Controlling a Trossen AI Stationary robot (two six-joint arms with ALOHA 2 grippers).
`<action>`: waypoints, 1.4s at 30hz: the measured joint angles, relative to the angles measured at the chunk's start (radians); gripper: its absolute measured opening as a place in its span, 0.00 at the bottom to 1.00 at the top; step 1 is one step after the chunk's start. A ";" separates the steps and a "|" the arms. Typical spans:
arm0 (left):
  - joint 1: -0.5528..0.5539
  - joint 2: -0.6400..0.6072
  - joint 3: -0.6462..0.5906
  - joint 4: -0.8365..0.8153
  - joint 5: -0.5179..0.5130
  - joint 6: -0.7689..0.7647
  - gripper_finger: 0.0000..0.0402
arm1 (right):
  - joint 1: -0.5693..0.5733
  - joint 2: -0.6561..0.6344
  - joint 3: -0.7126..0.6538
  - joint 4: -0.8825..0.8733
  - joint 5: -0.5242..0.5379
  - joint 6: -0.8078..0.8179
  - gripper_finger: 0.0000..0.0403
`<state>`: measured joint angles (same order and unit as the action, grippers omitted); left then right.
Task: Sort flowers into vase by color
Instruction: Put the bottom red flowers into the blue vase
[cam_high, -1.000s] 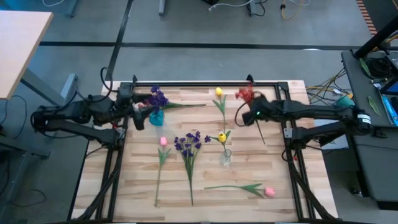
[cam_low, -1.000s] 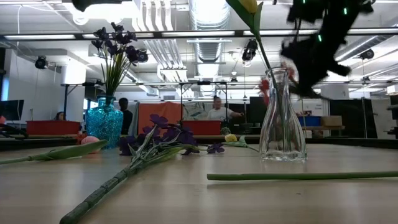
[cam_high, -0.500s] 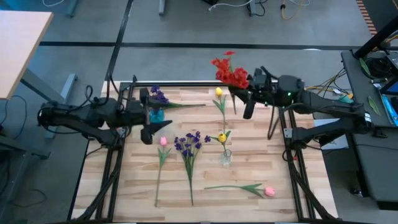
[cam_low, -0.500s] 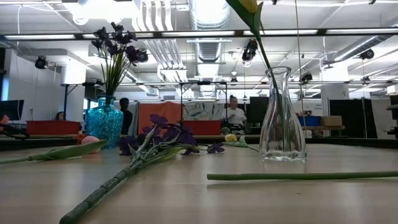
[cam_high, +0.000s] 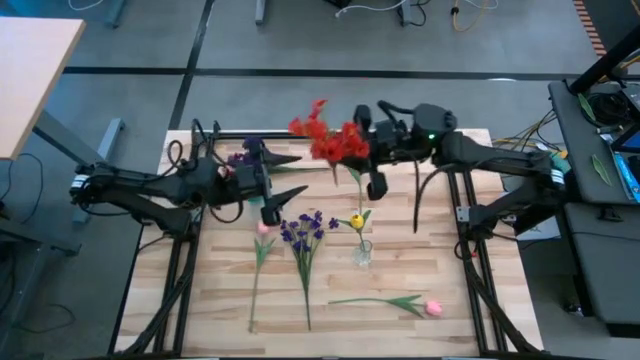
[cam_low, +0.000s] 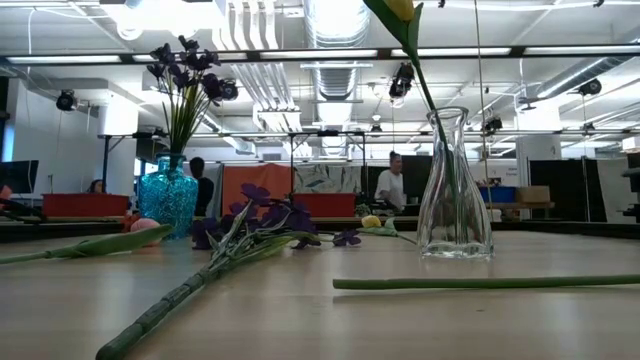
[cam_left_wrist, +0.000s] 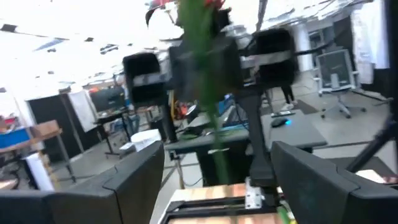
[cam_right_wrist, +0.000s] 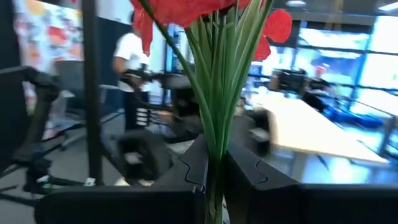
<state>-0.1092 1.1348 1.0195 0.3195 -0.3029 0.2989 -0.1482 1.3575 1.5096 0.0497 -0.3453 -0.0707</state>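
Observation:
My right gripper (cam_high: 372, 143) is raised over the table's far middle, shut on the red flower cluster (cam_high: 330, 140), whose blossoms (cam_right_wrist: 186, 9) show above its fingers. My left gripper (cam_high: 277, 186) is open, left of and nearer than the red cluster; its wrist view looks at the hanging green stem (cam_left_wrist: 208, 81). The blue vase (cam_low: 168, 195) holds purple flowers (cam_low: 185, 70). The clear vase (cam_high: 362, 252) holds one yellow bud (cam_high: 357, 220). On the table lie a yellow flower (cam_high: 352, 148), a purple cluster (cam_high: 305, 235) and two pink buds (cam_high: 262, 228) (cam_high: 433, 308). My right gripper pinches the red cluster's bunched green stems (cam_right_wrist: 217, 134) between its two fingers (cam_right_wrist: 193, 168), a little below the blossoms. The fingers lie across the stems. The flower is lifted clear of the table, its blossoms standing toward the table's left.
The left arm (cam_high: 150, 188) partly covers the blue vase in the high view. A long green stem (cam_low: 480, 284) lies across the near table. Black frame rails (cam_high: 330, 133) border the table. People (cam_low: 390, 185) stand in the room beyond.
My right gripper has lifted the red cluster off the table's far right part and carried it up and toward the left, turning it so the blossoms face left. My left gripper has moved right, toward the table's middle and the red cluster.

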 joint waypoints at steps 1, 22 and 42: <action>0.010 0.007 0.000 0.001 0.003 -0.010 0.69 | 0.006 0.018 0.013 0.008 -0.012 -0.007 0.06; 0.037 0.125 0.113 0.019 0.085 -0.053 0.30 | 0.026 0.148 0.072 0.082 -0.062 -0.001 0.06; 0.033 -0.141 -0.127 -0.141 -0.041 -0.225 0.01 | 0.019 -0.033 0.065 -0.317 0.174 0.079 0.60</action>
<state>-0.0757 0.9935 0.8929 0.1790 -0.3435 0.0742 -0.1296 1.3241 1.5751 -0.2669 -0.1712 0.0082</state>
